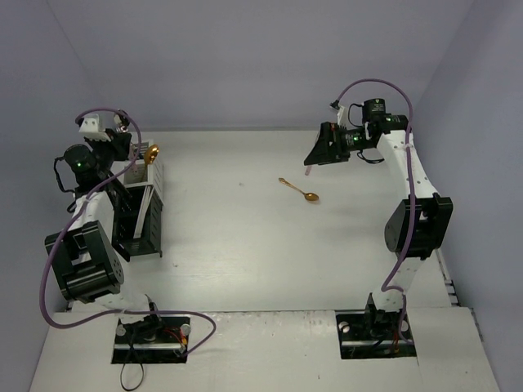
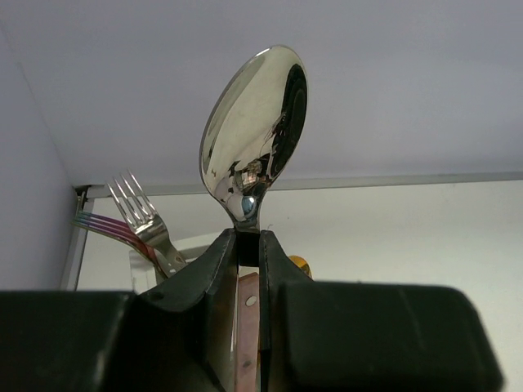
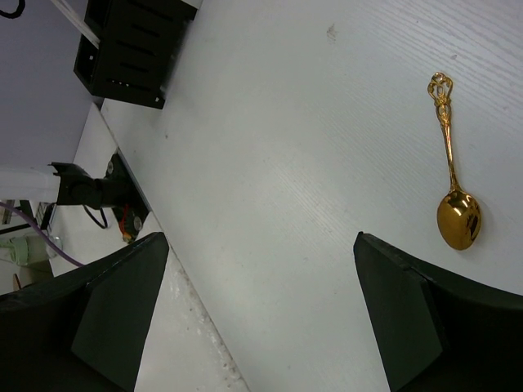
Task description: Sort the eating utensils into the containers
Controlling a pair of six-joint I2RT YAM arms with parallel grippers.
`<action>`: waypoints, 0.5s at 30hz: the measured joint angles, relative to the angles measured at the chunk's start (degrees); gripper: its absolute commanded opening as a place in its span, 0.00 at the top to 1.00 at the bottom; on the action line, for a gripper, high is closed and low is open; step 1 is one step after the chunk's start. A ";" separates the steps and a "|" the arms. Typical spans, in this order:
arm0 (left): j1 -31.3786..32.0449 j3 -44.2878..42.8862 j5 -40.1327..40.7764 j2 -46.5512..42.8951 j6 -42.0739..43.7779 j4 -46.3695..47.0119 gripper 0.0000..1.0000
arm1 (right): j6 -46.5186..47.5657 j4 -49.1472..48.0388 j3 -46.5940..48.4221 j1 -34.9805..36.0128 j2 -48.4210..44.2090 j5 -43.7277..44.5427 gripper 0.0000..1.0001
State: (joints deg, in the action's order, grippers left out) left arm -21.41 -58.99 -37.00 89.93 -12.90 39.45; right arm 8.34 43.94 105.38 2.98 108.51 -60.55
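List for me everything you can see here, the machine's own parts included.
Loose spoon: one, gold, lying flat on the table, right of centre.
Held spoon: one, shiny silver, bowl up.
Fork: one, silver with pinkish handle, tines up beside the held spoon.
Caddy: one, black, slotted, left side.
Table: one, white.
Left arm: black and white; left end effector shut on the held spoon.
Right arm: right end effector open above the table.

An ornate gold metal spoon (image 3: 451,171) lies flat on the white table (image 3: 286,163), near the right hand's (image 3: 261,241) widely spread black fingers (image 3: 122,310). A black slotted caddy (image 3: 131,49) sits well apart.
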 measured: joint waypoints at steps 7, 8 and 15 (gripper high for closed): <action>-0.17 1.80 -0.27 0.00 1.08 0.56 0.44 | 0.57 0.00 -0.01 0.00 0.02 0.10 0.05; -0.28 1.80 -0.28 0.00 1.17 0.86 0.42 | 0.64 0.00 -0.03 0.00 0.02 0.19 0.05; -1.69 -1.92 -0.24 -0.90 0.56 -0.84 0.40 | 1.97 -0.02 -0.99 0.00 0.02 6.96 0.17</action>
State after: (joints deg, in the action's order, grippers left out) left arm -23.10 -60.90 -37.23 89.03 -12.34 38.61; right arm 10.31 43.92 104.40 2.98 108.53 -53.60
